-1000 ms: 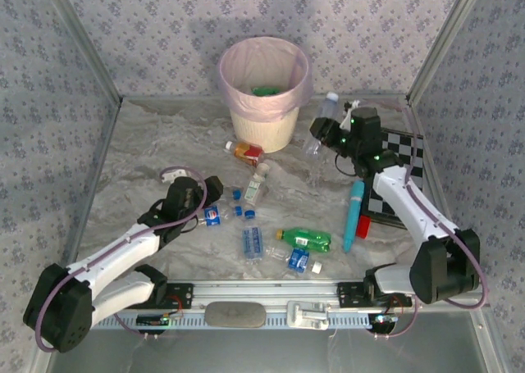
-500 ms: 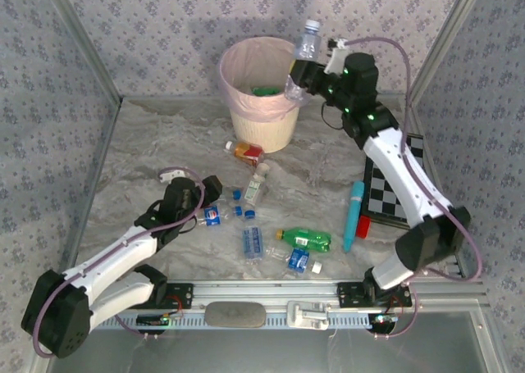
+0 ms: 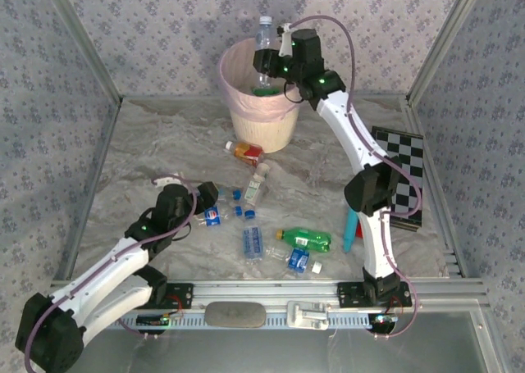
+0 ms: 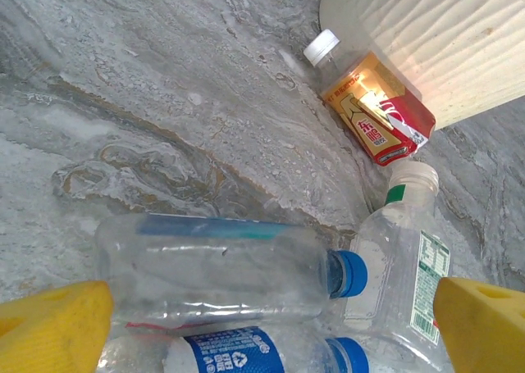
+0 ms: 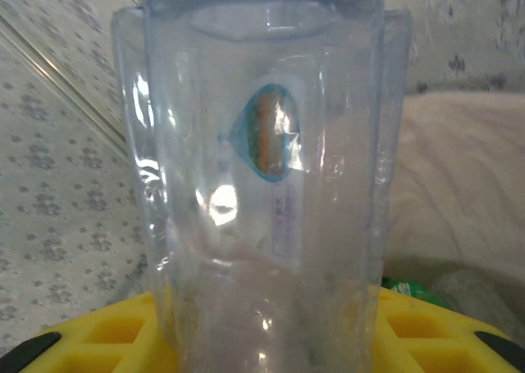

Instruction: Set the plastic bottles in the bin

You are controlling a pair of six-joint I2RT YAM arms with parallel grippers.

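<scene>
One clear plastic bottle (image 3: 264, 33) stands upright, clamped in the right gripper (image 3: 264, 61), above the round cream pink-lined bin (image 3: 261, 131). The left gripper (image 3: 206, 198) gapes empty over a clear blue-capped bottle (image 4: 221, 266).

1. Setting: a robotics test cell, not a home or shop.
2. Enclosure: aluminium frame posts (image 3: 84, 41), patterned backdrop walls (image 3: 164, 20), marble-print floor sheet (image 3: 156, 143).
3. Equipment: left arm (image 3: 107, 266) and right arm (image 3: 350, 135) bolted to a metal rail (image 3: 262, 290); chequered board (image 3: 408, 164) alongside.
</scene>
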